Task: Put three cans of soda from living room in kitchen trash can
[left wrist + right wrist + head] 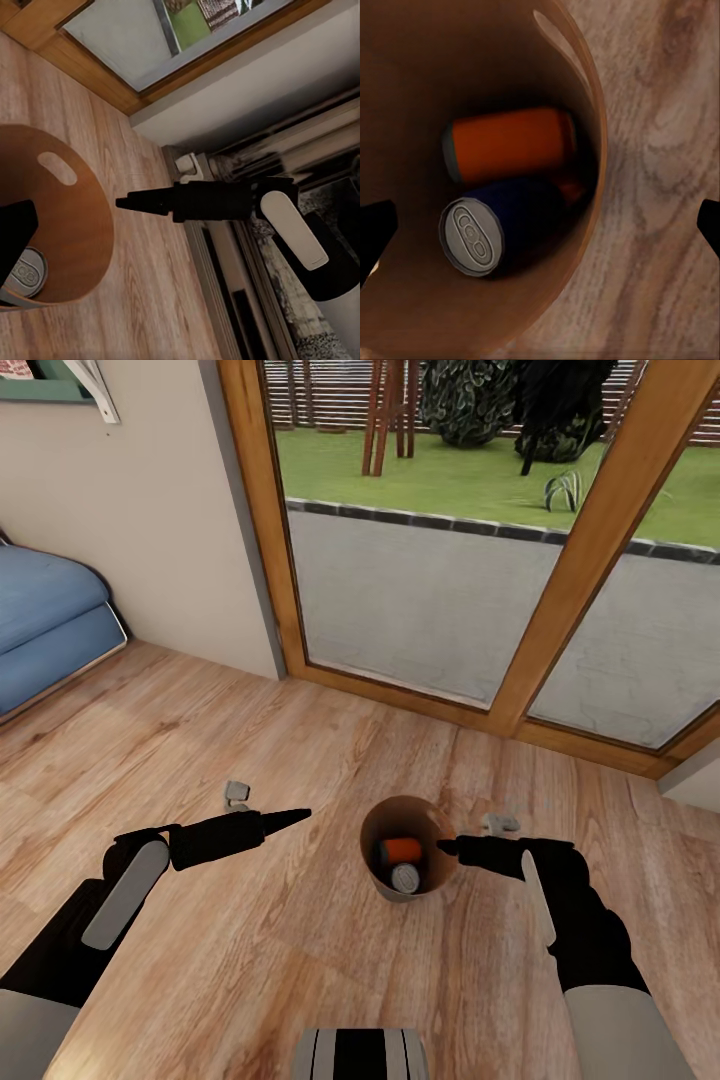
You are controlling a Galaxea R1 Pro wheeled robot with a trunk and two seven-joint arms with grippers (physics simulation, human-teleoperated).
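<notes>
The brown trash can (408, 847) stands on the plank floor (250, 740) before the glass doors (470, 560). Inside lie an orange soda can (510, 146) and a dark blue one (499, 225). The right claw (447, 847) hangs spread at its rim. The left claw (300, 817) stretches level, spread open.

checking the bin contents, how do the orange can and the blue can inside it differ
The orange can lies on its side showing its wall, while the blue can is tilted with its grey top toward the right wrist camera. The orange can sits deeper in the bin; the blue one lies over it, nearer the rim. Both are similar-sized and inside the bin.
</notes>
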